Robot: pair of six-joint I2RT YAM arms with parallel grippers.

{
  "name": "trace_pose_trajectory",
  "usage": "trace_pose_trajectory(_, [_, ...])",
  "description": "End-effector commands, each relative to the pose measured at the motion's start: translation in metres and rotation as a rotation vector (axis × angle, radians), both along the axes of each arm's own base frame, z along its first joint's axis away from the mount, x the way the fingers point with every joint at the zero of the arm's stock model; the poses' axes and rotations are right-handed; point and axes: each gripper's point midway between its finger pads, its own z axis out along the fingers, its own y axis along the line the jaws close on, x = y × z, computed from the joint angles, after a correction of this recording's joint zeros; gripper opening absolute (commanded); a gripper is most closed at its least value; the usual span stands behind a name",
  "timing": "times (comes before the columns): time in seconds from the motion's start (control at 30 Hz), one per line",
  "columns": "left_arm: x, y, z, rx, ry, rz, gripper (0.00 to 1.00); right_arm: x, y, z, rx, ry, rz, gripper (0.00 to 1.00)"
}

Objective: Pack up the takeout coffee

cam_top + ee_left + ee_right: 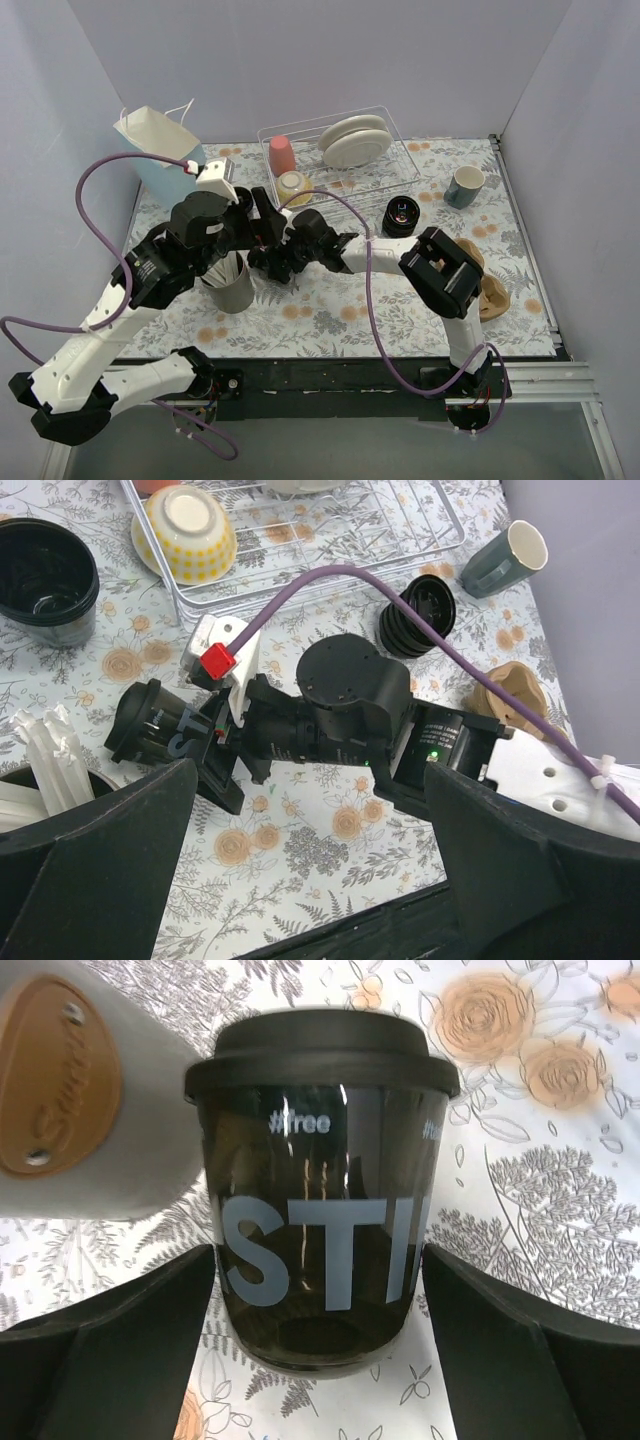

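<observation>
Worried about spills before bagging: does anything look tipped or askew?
Yes. The lidded black cup between the right gripper's open fingers lies on its side instead of upright, lid end toward the grey utensil cup. Its lid looks seated, and no liquid shows on the table around it.

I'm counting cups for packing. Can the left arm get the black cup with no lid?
Probably yes. The lidless cup stands by itself near the dish rack, nothing covering it, and the left gripper hangs open and empty nearby.
</observation>
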Motion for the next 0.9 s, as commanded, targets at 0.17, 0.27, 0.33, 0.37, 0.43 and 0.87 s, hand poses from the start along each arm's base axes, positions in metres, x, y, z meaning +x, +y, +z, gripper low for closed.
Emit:
trace_pose_trajectory(0.17, [-0.008, -0.002, -0.003, 0.003, 0.005, -0.048, 0.98, 0.004, -0.020, 0.036, 0.117, -0.149, -0.078, 0.75])
trace_pose_trajectory(0.27, [-0.006, -0.005, -0.006, -0.009, 0.010, -0.048, 0.97, -0.006, -0.034, 0.056, 0.166, -0.179, -0.074, 0.68])
trace_pose_trajectory(0.33, [-0.006, -0.008, -0.005, -0.021, 0.010, -0.054, 0.97, -0.011, -0.044, 0.074, 0.208, -0.212, -0.068, 0.66])
trace_pose_trajectory(0.37, [-0.005, -0.010, -0.007, -0.018, 0.015, -0.055, 0.97, -0.010, -0.048, 0.082, 0.222, -0.225, -0.070, 0.66])
trace_pose_trajectory(0.43, [-0.006, -0.013, -0.008, -0.025, 0.022, -0.066, 0.97, -0.015, -0.051, 0.081, 0.210, -0.228, -0.028, 0.70])
trace_pose_trajectory(0.87, [-0.015, -0.012, 0.003, -0.040, -0.005, -0.114, 0.97, -0.002, -0.018, 0.060, 0.168, -0.267, 0.102, 0.94])
